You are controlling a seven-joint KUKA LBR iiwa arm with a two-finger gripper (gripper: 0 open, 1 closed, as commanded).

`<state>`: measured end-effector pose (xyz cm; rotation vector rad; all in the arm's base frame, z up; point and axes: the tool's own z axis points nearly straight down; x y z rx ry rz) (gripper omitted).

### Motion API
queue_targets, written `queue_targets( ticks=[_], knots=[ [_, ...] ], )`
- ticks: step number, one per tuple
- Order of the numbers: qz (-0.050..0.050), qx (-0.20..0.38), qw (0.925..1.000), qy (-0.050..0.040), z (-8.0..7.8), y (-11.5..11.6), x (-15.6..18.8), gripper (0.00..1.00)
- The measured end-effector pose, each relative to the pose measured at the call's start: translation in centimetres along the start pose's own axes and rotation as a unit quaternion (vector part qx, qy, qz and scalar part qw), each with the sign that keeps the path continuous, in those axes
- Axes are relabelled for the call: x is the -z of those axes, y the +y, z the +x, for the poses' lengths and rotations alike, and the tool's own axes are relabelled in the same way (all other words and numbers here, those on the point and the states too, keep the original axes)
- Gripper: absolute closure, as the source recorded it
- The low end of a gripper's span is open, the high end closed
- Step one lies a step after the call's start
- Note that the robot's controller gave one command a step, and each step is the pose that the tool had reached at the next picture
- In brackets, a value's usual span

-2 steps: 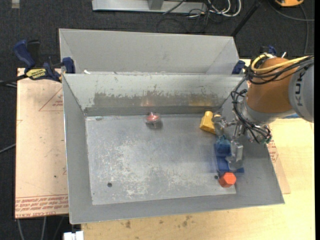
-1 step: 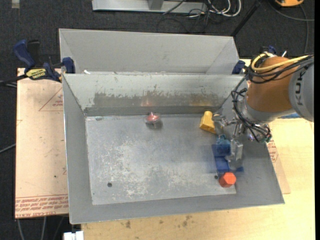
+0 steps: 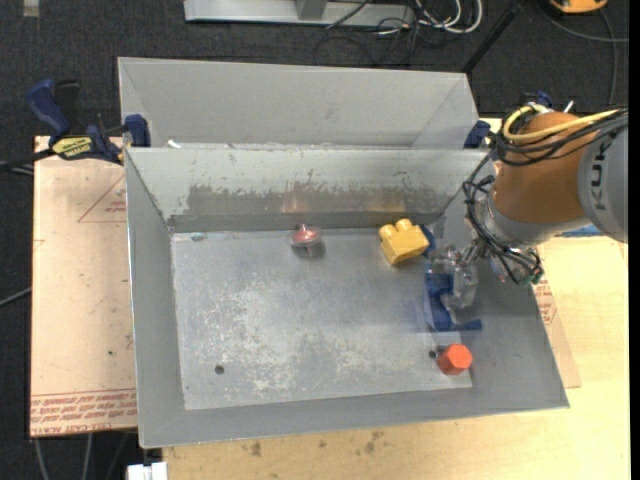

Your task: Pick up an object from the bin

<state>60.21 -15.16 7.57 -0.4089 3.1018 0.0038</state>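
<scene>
Grey metal bin [image 3: 300, 338], four loose things on its floor. The yellow block [image 3: 403, 242] lies at the foot of the back wall, right of middle, and serves as the reference.

- Small pink-red round thing [image 3: 306, 236]: well left of the yellow block, also at the foot of the back wall.
- Blue flat piece [image 3: 437, 314]: just beside the yellow block, to its right and toward the front.
- Small orange-red block [image 3: 455, 358]: past the blue piece, farther from the yellow block, toward the front right corner.

The arm with its orange cover [image 3: 535, 183] reaches in from the right of the yellow block. The gripper [image 3: 461, 286] is low over the upper right part of the blue piece, near the yellow block but apart from it. It cannot be told whether the gripper is open or closed, or whether it grips the blue piece.
</scene>
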Motion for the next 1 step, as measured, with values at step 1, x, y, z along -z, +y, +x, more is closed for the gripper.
queue_targets(
  ticks=[1],
  knots=[
    [0.003,0.0,1.0,0.001,-0.43,-0.06,9.2,1.0]
  ],
)
